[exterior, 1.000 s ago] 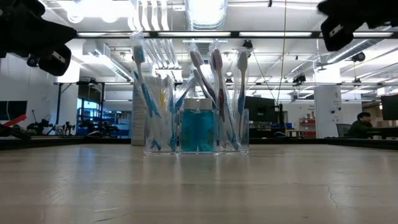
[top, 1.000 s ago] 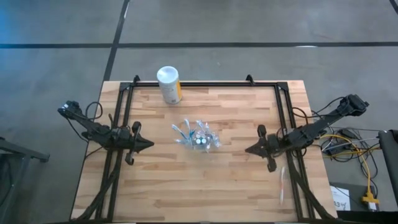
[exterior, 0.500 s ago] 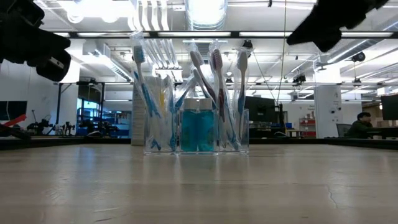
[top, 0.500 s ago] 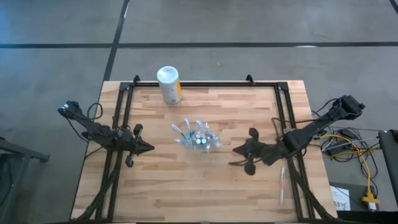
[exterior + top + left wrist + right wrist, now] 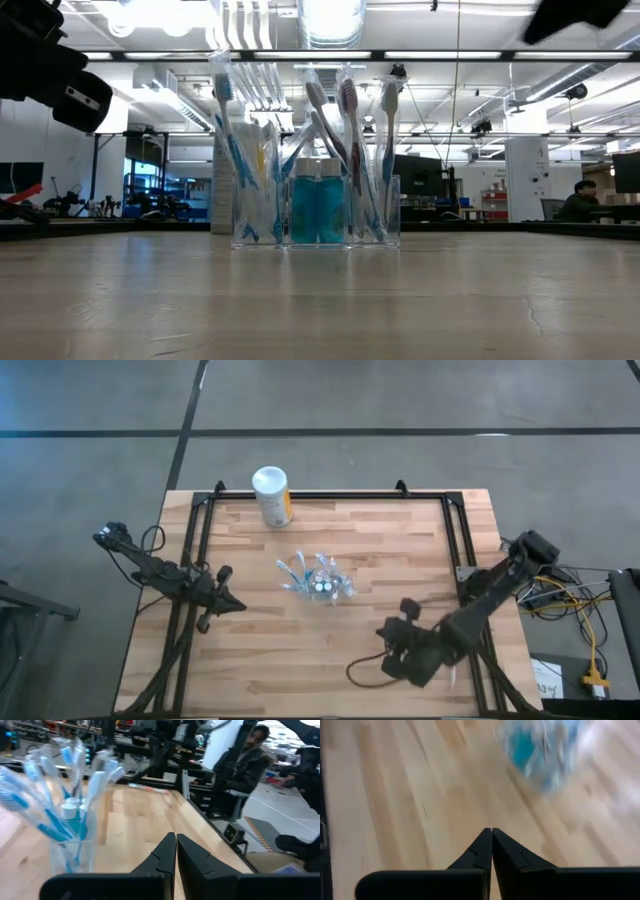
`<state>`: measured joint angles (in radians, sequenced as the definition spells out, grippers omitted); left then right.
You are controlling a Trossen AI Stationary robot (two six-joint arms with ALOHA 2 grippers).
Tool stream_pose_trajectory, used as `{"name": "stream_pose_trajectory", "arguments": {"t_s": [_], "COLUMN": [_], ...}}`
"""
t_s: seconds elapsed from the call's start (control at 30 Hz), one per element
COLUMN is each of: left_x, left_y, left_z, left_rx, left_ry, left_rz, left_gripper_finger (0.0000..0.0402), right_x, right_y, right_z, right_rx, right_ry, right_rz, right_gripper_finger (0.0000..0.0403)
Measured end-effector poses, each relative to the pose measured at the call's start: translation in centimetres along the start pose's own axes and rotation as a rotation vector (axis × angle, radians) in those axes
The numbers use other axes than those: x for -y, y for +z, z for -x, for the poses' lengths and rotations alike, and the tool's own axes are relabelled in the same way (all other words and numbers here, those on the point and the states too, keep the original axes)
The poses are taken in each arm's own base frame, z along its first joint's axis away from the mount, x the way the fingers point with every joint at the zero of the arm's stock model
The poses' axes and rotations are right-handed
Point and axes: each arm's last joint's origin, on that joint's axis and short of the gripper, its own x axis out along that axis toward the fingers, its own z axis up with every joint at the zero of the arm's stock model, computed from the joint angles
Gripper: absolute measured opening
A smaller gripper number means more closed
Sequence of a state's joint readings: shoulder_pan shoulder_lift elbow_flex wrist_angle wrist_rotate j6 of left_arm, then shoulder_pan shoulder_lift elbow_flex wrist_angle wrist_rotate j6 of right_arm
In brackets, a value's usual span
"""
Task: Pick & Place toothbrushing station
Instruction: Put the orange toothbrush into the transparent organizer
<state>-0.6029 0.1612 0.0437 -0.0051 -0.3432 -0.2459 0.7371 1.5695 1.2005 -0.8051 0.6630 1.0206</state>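
Left edge: we are finding the left gripper (image 5: 236, 606) hanging over the table's (image 5: 300, 660) left rail, its fingers pressed together with nothing between them, and bare wood lying between it and the centre.

Back edge, left of middle: we are seeing a white canister (image 5: 271, 495) with a yellow label standing against the rear rail.

Centre: we are counting one clear plastic cup (image 5: 315, 210) standing upright on the wood, holding wrapped toothbrushes (image 5: 228, 130) that are leaning outward and teal tubes (image 5: 318, 208) with white caps. Open board is lying on every side of it; the canister, behind and to its left, is the nearest thing and is standing well apart.

Right, near the front edge: we are noting the right gripper (image 5: 380, 631) reaching over the wood, fingers shut on nothing, with the cup well apart from it.

Right rail: we are spotting a single white toothbrush (image 5: 453, 657) lying along the frame, partly under the right arm.

Beyond the table: a person (image 5: 578, 204) is sitting far off.
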Motion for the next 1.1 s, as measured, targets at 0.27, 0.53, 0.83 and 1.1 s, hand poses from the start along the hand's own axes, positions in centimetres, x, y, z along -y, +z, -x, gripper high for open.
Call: {"name": "stream_pose_trajectory", "arguments": {"t_s": [0.27,0.53,0.83,1.1], "left_x": [0.1,0.0,0.0,0.0], "left_y": [0.0,-0.1,-0.1,-0.1], "left_z": [0.0,0.0,0.0,0.0], "left_rx": [-0.005,-0.011,-0.011,-0.011], "left_ry": [-0.021,-0.019,-0.019,-0.019], "left_rz": [-0.019,-0.012,-0.080,-0.084], "left_gripper_finger": [0.0019,0.0019,0.0019,0.0019], "right_x": [-5.0,-7.3,-7.2,-6.3], "right_y": [-2.2,-5.3,-8.3,-10.7], "right_z": [1.9,0.9,0.6,1.7], "right_rx": [-0.374,-0.702,-0.802,-0.830], "right_ry": [-0.112,-0.297,-0.523,-0.630], "right_rz": [-0.172,-0.507,-0.487,-0.576], "right_gripper_finger": [0.0008,0.0009,0.0074,0.0187]}}
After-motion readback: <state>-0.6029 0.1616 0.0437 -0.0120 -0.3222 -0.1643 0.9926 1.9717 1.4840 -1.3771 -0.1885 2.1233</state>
